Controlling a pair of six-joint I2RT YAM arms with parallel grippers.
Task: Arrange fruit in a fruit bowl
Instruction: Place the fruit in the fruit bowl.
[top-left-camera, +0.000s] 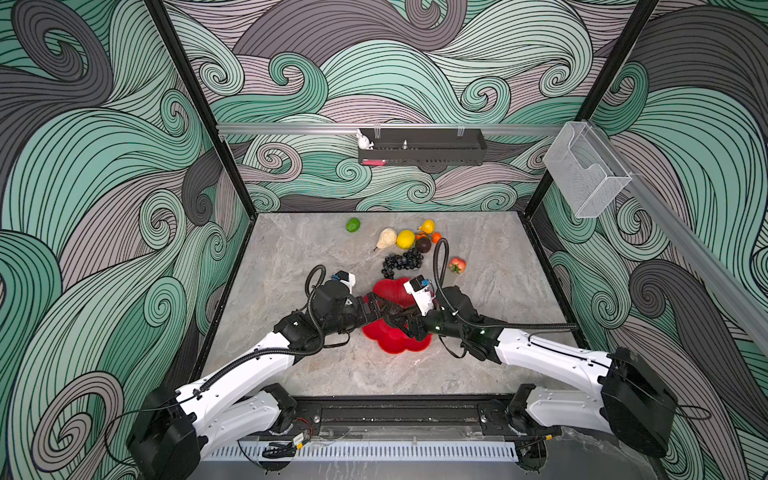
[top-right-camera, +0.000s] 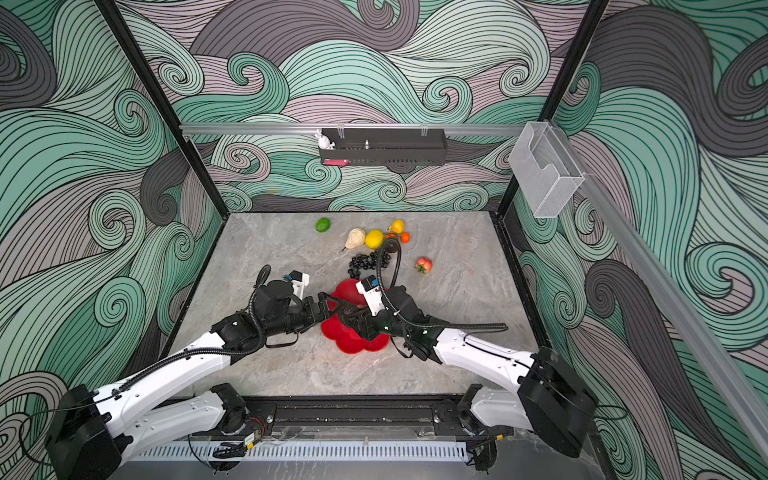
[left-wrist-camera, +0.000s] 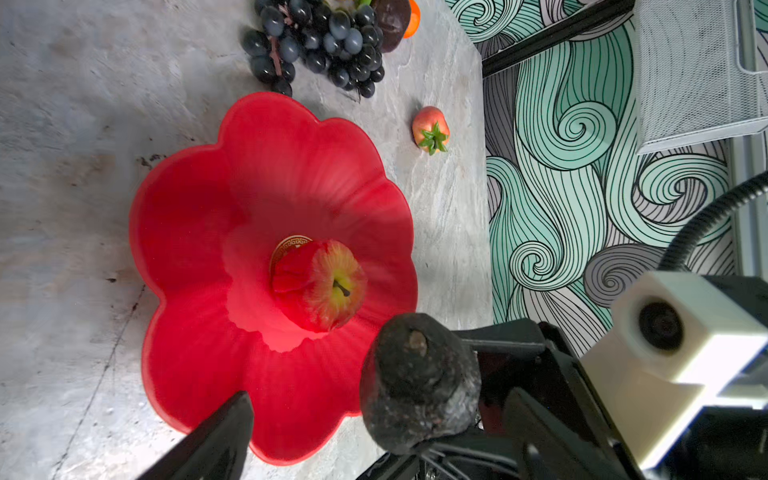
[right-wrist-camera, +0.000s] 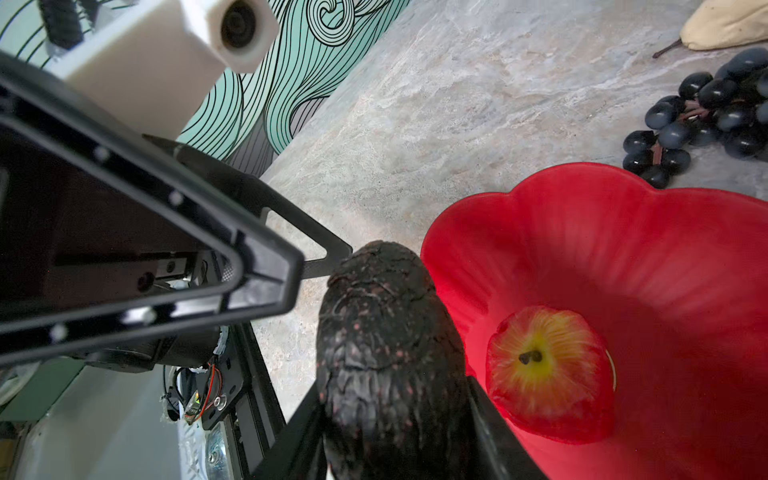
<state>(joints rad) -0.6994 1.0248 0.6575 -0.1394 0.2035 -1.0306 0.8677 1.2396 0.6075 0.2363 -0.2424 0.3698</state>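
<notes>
The red flower-rimmed fruit bowl (top-left-camera: 395, 343) sits mid-table with a red apple (left-wrist-camera: 328, 286) at its centre. My right gripper (right-wrist-camera: 395, 415) is shut on a dark avocado (right-wrist-camera: 386, 353), held above the bowl. My left gripper (left-wrist-camera: 382, 415) is open wide, and its fingers (right-wrist-camera: 266, 257) flank the avocado's (left-wrist-camera: 419, 382) free end without gripping it. In both top views the two grippers meet over the bowl (top-right-camera: 357, 340). Behind the bowl lie black grapes (top-left-camera: 401, 262), a beige pear (top-left-camera: 387, 238), two lemons (top-left-camera: 406, 239), a mangosteen (top-left-camera: 423, 244), a tangerine (top-left-camera: 436, 237) and a lime (top-left-camera: 353, 225).
A small red fruit with a green calyx (top-left-camera: 456, 265) lies alone to the right of the bowl. A black shelf (top-left-camera: 422, 147) hangs on the back wall and a wire mesh basket (top-left-camera: 586, 170) on the right wall.
</notes>
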